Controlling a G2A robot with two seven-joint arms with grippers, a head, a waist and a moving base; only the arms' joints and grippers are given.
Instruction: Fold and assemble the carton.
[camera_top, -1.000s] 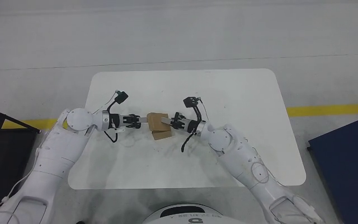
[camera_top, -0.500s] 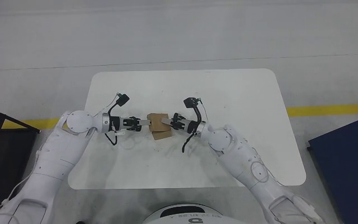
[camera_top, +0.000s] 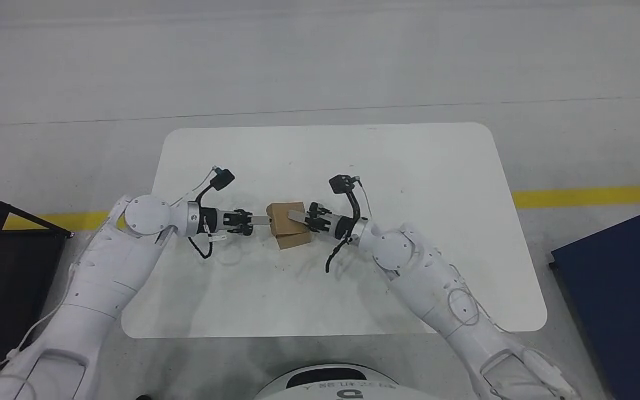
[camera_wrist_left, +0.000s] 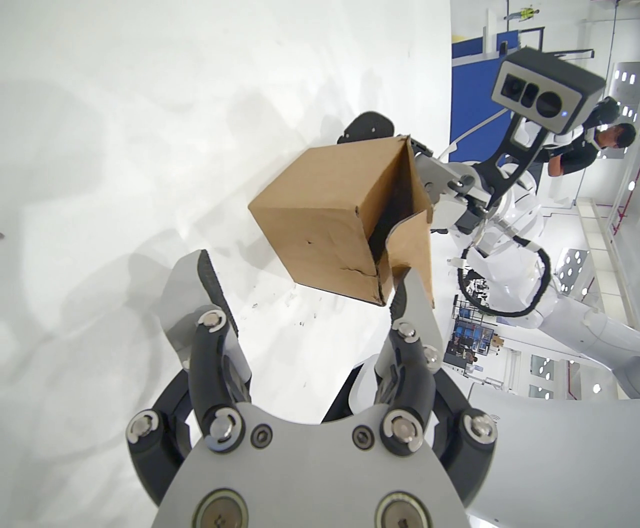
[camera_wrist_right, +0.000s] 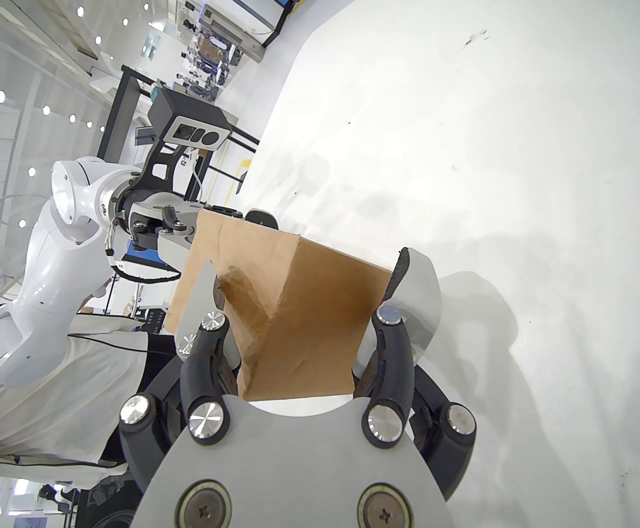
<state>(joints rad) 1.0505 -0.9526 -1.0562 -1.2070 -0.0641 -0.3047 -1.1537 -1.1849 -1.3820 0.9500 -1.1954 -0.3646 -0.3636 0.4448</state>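
Note:
A small brown carton sits at the middle of the white table, between my two grippers. My right gripper is shut on the carton, one finger on each side of its body. My left gripper stands open at the opposite end, where a loose flap leaves the carton gaping. One of its fingertips touches that flap's lower edge. The other finger stands apart from the box over bare table. In the top view the left gripper is just left of the carton.
Both arms reach in across the table's edges, with free white surface all around the carton. A dark frame stands off the table's left side, a blue panel off its right.
My left arm has barely moved, its open gripper still at the carton's flap end. The carton has shifted slightly right. The right gripper keeps its hold.

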